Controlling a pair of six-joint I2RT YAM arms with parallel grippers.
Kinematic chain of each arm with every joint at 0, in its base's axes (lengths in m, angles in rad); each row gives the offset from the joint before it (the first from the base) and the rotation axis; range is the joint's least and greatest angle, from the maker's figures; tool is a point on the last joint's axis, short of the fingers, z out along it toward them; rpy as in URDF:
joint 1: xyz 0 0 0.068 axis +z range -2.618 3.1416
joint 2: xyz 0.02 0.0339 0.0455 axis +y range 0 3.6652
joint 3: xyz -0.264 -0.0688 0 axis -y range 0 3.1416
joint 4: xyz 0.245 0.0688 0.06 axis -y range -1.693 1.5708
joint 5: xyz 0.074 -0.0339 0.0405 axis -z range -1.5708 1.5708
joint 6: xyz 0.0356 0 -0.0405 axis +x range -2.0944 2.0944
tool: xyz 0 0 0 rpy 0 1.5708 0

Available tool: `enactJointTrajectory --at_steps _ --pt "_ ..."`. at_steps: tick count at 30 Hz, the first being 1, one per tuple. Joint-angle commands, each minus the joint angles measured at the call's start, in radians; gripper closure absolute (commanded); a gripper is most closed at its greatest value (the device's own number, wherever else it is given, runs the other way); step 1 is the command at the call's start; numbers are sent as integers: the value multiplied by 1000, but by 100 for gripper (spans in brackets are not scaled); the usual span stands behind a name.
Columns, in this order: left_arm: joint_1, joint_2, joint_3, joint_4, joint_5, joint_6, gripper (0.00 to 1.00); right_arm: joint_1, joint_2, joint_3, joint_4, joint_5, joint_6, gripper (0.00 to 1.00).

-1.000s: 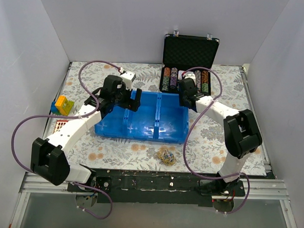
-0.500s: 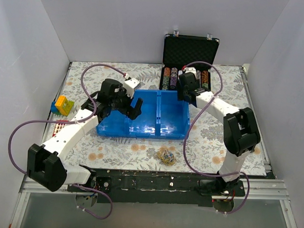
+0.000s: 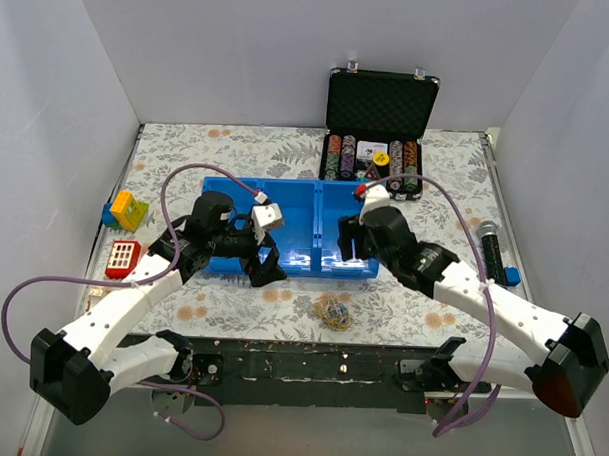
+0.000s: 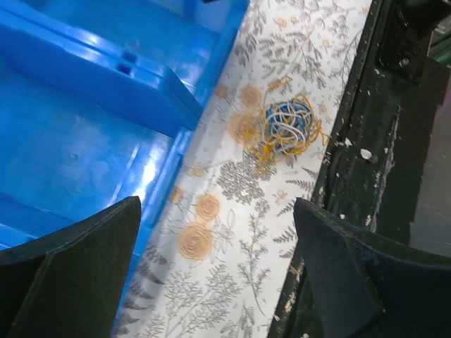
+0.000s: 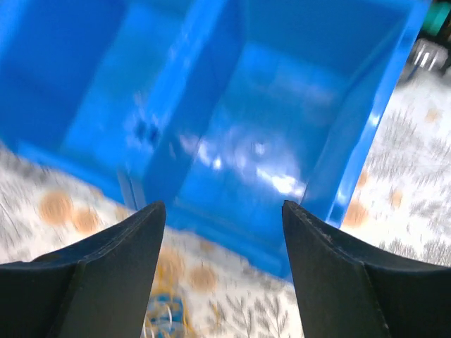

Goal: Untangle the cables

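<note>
Both arms have been drawn back from the far side of the tray (image 3: 295, 203) toward the near edge, while the cables (image 3: 333, 311) have been left where they lay.

On the left, the left gripper (image 3: 262, 263) is held over the tray's near edge, by the middle compartment. Its jaws are spread wide with nothing between them, as is shown in its wrist view (image 4: 211, 274). In that view the cables (image 4: 287, 128) are seen as a small tight ball of yellow, bluish and whitish wire. The ball lies on the flowered cloth between the tray and the black front rail, near the rail.

To the right, the right gripper (image 3: 352, 240) is poised over the tray's near-right compartment, also spread wide and empty (image 5: 222, 274). A blurred bit of the cables (image 5: 165, 315) is caught at the bottom edge of its view.

The step in hand is judged to be the approach to the ball. It would be done well if the ball were reached from both sides and a loose outer loop were pinched by each gripper, not the whole knot. The pull should then be made gently and apart. Care is needed that the rail is not struck.
</note>
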Motion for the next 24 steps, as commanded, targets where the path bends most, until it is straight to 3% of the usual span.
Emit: enactJointTrajectory --at_steps 1,3,4,6,7,8,9,10,12,17,24 --pt "-24 8 -23 41 21 -12 17 34 -92 -124 -79 -51 77 37" --pt "-35 14 -14 58 17 -16 37 50 -140 -159 -97 -52 100 80" --pt "-44 20 -11 63 8 -18 56 56 -161 -167 -115 -40 111 96" --pt "-73 31 -8 70 -17 -27 79 54 -198 -177 -140 -26 131 99" --pt "-90 37 -11 73 -29 -27 84 54 -209 -184 -143 -37 132 99" --pt "-110 40 -18 78 -38 -29 83 56 -218 -188 -148 -51 134 85" --pt "-124 44 -37 92 -42 -35 70 57 -226 -193 -152 -64 139 70" --pt "-145 47 -54 104 -39 -38 51 62 -232 -199 -155 -71 146 59" --pt "-182 55 -81 154 -32 -58 31 65 -246 -213 -165 -68 158 47" --pt "-275 116 -121 240 -48 -90 9 68 -298 -230 -175 -58 172 37" --pt "-325 262 -111 371 -112 -203 3 77 -438 -331 -148 -68 217 39"
